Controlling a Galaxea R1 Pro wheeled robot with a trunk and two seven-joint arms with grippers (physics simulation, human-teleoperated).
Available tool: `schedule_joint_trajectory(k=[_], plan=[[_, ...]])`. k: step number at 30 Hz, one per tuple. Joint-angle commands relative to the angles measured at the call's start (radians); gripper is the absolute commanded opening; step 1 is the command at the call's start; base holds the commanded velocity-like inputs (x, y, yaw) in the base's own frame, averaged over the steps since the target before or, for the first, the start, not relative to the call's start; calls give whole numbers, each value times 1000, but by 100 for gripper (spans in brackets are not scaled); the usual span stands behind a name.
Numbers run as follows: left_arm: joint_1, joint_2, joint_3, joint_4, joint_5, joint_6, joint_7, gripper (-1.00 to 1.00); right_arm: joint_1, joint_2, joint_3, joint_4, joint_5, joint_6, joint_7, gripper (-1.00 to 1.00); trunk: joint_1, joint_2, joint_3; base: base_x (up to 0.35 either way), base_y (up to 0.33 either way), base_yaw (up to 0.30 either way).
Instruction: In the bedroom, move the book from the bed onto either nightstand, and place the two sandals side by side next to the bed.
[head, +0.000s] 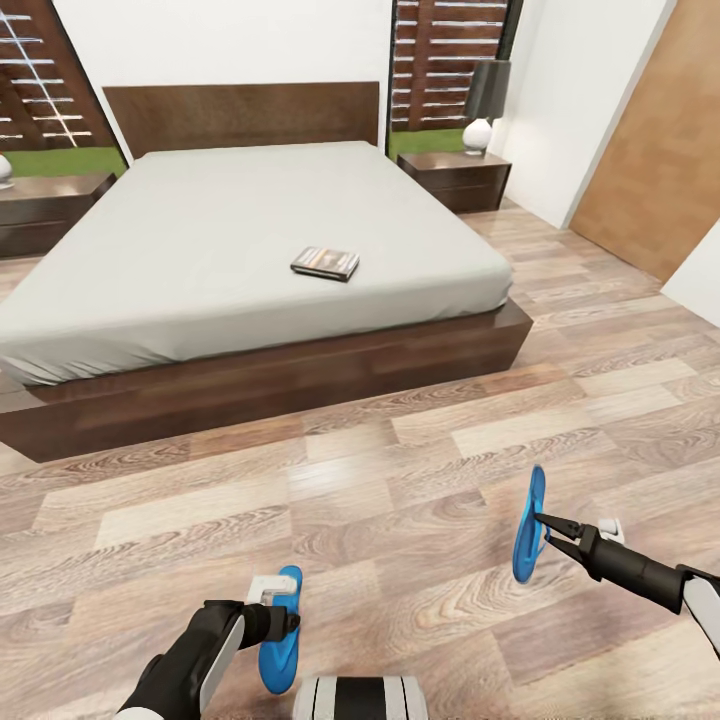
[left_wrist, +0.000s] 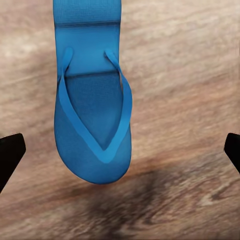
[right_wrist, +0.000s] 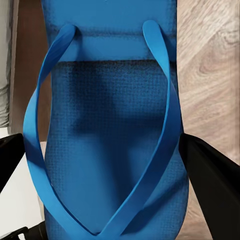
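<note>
Book (head: 325, 262) lies flat on the grey bed (head: 230, 230), toward the foot end, right of centre. Two nightstands: one at the bed's right w/ a lamp (head: 486, 105) on it (head: 455, 178), the other at the left edge (head: 45, 205). One blue sandal (head: 530, 525) is off the floor, standing on edge, pinched in the right gripper (head: 548, 528); right wrist view shows the fingers (right_wrist: 210, 175) against both sides of the sole (right_wrist: 107, 140). Other sandal (head: 281, 630) lies flat on the wood floor (head: 420, 470) under the left gripper (head: 290, 622), whose fingers (left_wrist: 10, 152) are spread wide either side of it (left_wrist: 93, 115), not touching. Both sandals well apart from each other, out from the bed's foot.
</note>
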Motion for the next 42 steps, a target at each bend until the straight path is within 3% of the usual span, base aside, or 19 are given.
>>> schedule_joint_trajectory(k=[1, 27, 32, 38, 42], plan=[[0, 0, -1, -1, 6, 6, 1, 100, 0, 0, -2, 0, -2, 6, 3, -100, 0, -1, -5, 0, 0, 0], [0, 0, -1, -1, 6, 4, 1, 100, -1, 2, 1, 0, -2, 5, 2, -100, 12, -7, -105, 0, 0, 0], [0, 0, 1, -1, 6, -3, 2, 100, -1, 2, 1, 0, -2, 5, 2, -100, 12, -7, -105, 0, 0, 0], [-1, -1, 2, -10, 6, -91, 19, 100, -1, 4, 1, 1, -2, 5, 1, -100, 12, -7, -105, 0, 0, 0], [-2, -5, 0, -5, 8, -211, 147, 100, -1, 5, 1, 1, -2, 4, 1, -100, 12, -7, -105, 0, 0, 0]])
